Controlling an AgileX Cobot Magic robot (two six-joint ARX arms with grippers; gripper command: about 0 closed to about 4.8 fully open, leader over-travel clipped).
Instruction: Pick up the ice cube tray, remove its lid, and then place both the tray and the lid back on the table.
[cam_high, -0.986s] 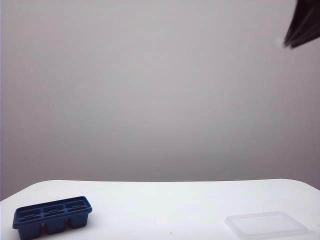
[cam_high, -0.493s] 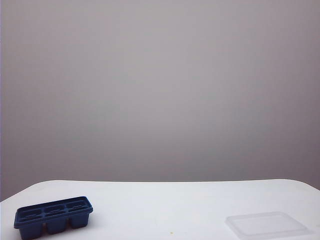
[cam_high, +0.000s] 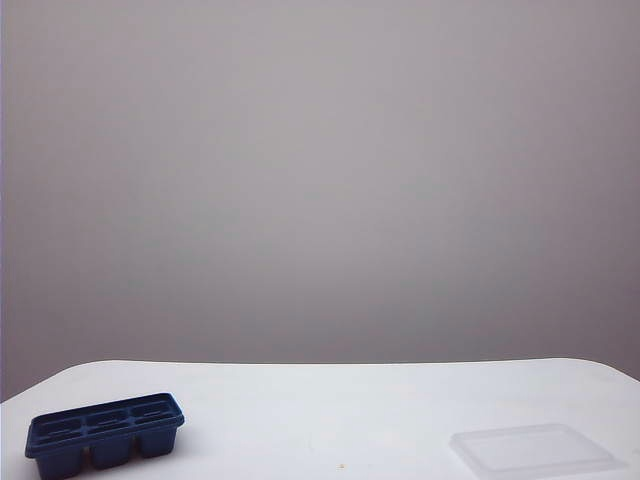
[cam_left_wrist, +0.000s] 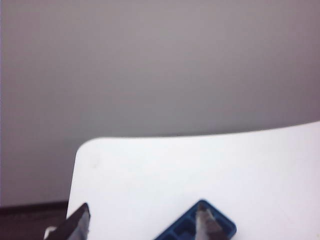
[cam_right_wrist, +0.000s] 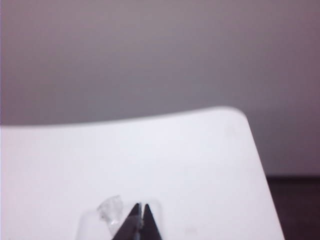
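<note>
Sitting at seven o'clock on the table (cam_high: 330, 410), the tray (cam_high: 105, 433) looks light, stiff and slick, best pinched by its long walls. Its lid (cam_high: 533, 450) lies apart at five o'clock, thin, needing an edge grip. Left gripper (cam_left_wrist: 142, 227) hangs spread above the tray; right gripper (cam_right_wrist: 139, 220) is pressed together, empty, above the lid.

The exterior view faces the table (cam_high: 330, 400) low and level; both wrist views look across its far corners.
</note>
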